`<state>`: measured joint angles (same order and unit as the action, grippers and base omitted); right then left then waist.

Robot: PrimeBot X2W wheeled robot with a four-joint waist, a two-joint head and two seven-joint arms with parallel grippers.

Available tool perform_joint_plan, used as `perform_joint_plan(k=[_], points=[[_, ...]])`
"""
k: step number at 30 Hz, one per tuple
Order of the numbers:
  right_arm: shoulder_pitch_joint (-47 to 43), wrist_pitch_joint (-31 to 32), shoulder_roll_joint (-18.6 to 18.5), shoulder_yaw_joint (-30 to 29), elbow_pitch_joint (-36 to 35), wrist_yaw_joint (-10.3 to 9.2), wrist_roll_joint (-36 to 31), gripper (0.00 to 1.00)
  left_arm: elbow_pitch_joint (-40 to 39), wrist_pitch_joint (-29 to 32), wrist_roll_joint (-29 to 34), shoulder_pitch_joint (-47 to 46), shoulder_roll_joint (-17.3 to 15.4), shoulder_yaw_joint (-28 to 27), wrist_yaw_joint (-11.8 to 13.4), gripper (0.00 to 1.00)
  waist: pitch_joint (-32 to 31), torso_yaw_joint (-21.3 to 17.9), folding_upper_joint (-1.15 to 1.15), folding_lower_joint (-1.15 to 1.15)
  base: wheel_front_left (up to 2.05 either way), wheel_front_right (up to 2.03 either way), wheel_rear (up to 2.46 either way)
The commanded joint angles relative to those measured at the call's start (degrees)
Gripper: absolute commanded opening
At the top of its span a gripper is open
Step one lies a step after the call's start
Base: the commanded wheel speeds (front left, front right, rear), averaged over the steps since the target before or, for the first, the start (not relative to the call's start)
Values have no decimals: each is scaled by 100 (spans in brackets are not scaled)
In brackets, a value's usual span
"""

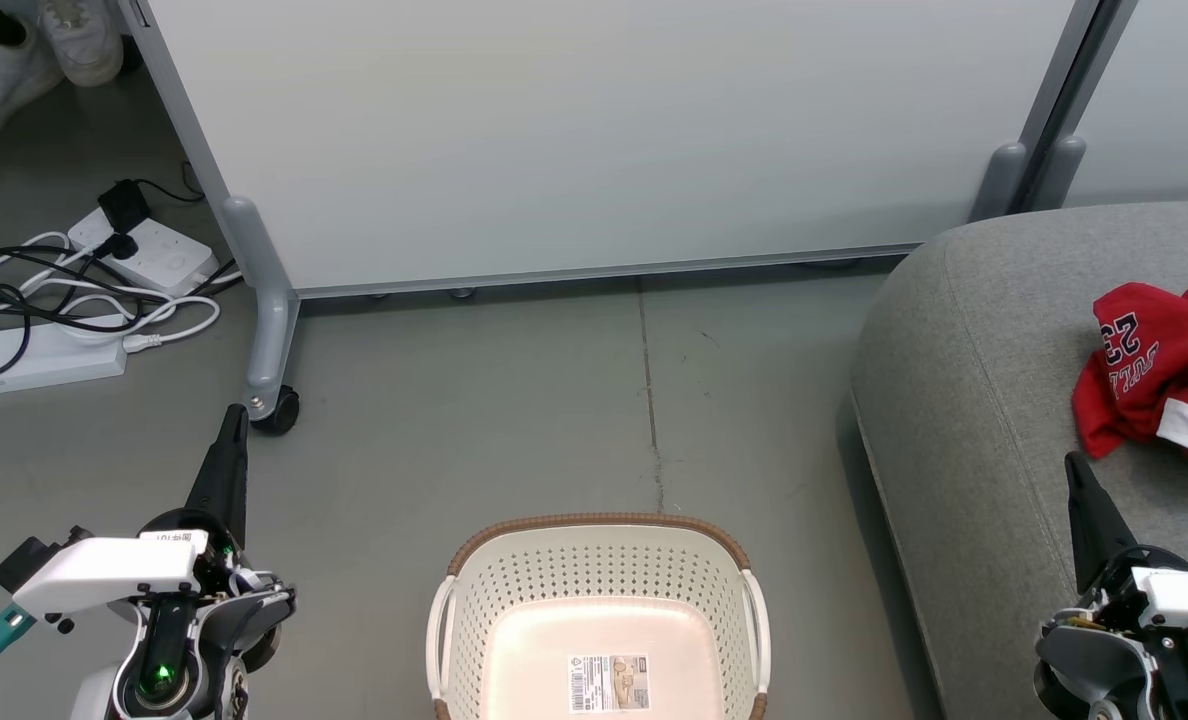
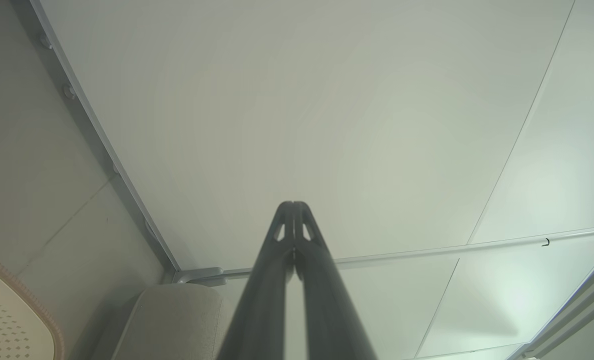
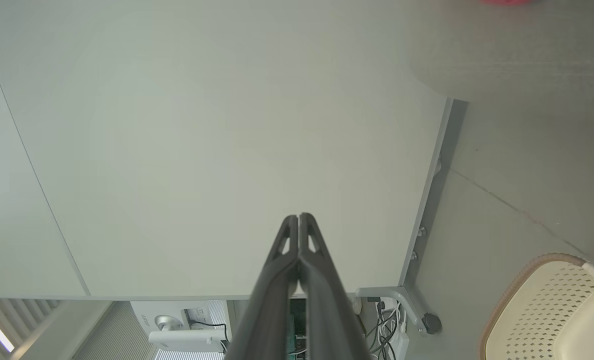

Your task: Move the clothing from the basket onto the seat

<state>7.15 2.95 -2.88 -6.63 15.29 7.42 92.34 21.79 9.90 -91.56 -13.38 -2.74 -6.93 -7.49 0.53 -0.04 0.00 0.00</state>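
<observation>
The jersey (image 1: 1159,370) lay crumpled on the sofa (image 1: 964,400) at the right edge of the head view, partly cut off by it, so the heap showed no clear long axis. It sat just ahead of the right gripper (image 1: 1074,462) and a little to that gripper's right. The left gripper (image 1: 233,415) stood well apart from it, on the far side of the basket (image 1: 599,522), so the right arm was plainly the nearer. Both grippers had their fingers pressed together and held nothing, and both pointed forward toward the panel (image 1: 594,140). The basket stood between the two arms, and the part of its inside in view was bare down to the sticker (image 1: 609,683). By that the task looked not yet done, and any further tidying would likely fall to the right arm.
</observation>
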Motion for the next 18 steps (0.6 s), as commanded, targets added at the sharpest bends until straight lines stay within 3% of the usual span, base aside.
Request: perform_joint_plan(k=[1, 18], points=[[59, 6, -14, -12, 6, 12, -8, 0, -3, 15, 6, -90, -17, -25, -22, 0, 0, 0, 0, 0, 0, 0, 0], [59, 9, -13, -15, 7, 12, -14, 0, -3, 18, 9, -90, -16, -27, -22, 0, 0, 0, 0, 0, 0, 0, 0]])
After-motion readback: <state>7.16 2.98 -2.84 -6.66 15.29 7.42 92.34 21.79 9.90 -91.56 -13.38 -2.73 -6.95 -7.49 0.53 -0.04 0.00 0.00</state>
